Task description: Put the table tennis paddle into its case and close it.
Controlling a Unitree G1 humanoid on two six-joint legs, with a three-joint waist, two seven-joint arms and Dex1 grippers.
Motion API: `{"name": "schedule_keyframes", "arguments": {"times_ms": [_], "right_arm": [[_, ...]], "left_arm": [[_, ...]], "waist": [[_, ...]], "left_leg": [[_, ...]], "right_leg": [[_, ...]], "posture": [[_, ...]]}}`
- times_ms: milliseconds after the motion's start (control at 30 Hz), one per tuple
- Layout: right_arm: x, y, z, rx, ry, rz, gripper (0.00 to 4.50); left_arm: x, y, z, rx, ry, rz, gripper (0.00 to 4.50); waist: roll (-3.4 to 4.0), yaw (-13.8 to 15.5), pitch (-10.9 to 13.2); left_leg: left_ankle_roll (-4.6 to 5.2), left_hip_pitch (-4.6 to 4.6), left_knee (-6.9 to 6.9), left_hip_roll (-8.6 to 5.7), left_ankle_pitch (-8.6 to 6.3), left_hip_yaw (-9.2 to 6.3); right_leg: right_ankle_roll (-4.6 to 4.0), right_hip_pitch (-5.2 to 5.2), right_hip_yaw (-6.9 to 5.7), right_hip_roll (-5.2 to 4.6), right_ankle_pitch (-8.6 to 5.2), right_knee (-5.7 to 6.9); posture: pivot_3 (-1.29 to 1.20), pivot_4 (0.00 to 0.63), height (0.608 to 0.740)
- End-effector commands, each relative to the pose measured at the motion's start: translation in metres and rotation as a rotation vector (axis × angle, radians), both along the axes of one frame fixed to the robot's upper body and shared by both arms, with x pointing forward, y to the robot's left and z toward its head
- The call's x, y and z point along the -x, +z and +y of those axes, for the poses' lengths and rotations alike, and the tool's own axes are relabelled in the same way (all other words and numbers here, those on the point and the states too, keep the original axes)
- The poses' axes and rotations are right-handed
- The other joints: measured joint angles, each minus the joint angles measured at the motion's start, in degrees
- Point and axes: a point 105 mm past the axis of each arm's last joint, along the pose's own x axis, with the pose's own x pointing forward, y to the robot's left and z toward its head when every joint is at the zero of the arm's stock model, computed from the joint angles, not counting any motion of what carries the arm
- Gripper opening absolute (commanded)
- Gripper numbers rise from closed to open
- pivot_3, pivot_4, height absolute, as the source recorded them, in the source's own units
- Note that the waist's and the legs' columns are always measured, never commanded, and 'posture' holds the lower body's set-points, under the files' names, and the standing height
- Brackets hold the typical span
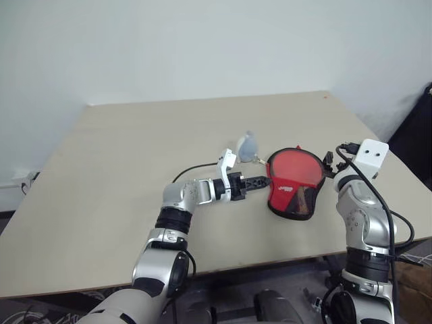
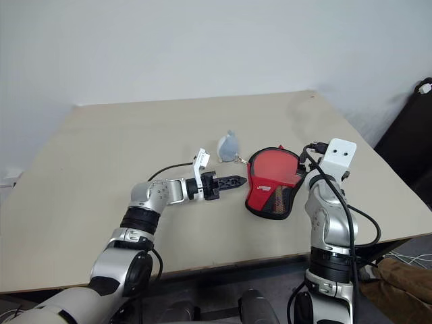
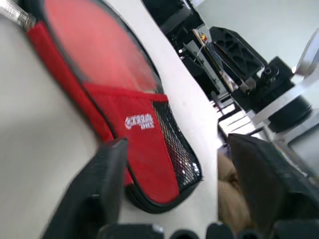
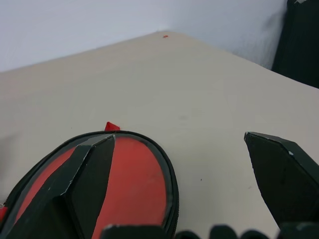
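The case (image 1: 295, 183) lies flat on the table's right half. It is red with black zipper trim, a white logo and a mesh patch (image 3: 174, 144). A smooth round red face (image 4: 134, 189) fills its wide end inside the trim; I cannot tell whether that is the table tennis paddle or fabric, and no handle shows. My left gripper (image 1: 260, 181) points level at the case's left edge, with its fingers (image 3: 107, 174) spread apart and nothing between them. My right gripper (image 4: 178, 139) stands open at the case's right edge, one finger (image 4: 94, 174) over the red face.
A pale rounded object (image 1: 248, 146) sits just behind the case's left corner. A black cable (image 1: 190, 171) trails on the table (image 1: 135, 148) behind my left wrist. The table's right edge (image 1: 378, 142) is close to my right arm, with dark furniture (image 1: 418, 135) beyond it.
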Motion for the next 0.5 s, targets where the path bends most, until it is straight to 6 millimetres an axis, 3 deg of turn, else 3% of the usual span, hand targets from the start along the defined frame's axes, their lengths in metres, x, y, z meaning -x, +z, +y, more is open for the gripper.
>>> {"name": "schedule_keyframes", "arguments": {"times_ms": [33, 300, 500], "right_arm": [[-0.001, 0.012, 0.0, 0.01, -0.014, -0.055, 4.5], [-0.001, 0.01, 0.003, -0.004, -0.019, -0.056, 4.5], [0.0, 0.007, 0.003, -0.011, -0.024, -0.056, 4.5]], "left_arm": [[-0.002, 0.012, -0.002, 0.059, 0.012, 0.091, 4.47], [0.01, -0.007, -0.002, 0.0, 0.005, 0.275, 4.47], [0.018, -0.007, -0.013, -0.037, -0.047, 0.286, 4.47]], "waist": [[0.0, 0.0, 0.0], [0.0, -0.01, 0.0], [0.01, 0.0, 0.0]], "left_leg": [[0.0, 0.0, 0.0, 0.0, 0.0, -0.01], [-0.01, 0.01, -0.01, 0.0, 0.0, -0.01], [-0.03, 0.02, -0.02, -0.01, 0.01, -0.01]], "right_leg": [[0.0, 0.0, 0.0, 0.0, 0.0, 0.0], [0.0, 0.0, -0.01, 0.0, 0.0, 0.0], [0.0, 0.01, -0.01, 0.0, 0.0, 0.0]], "posture": [[0.0, 0.0, 0.74], [0.0, 0.0, 0.74], [0.0, 0.0, 0.74]]}}
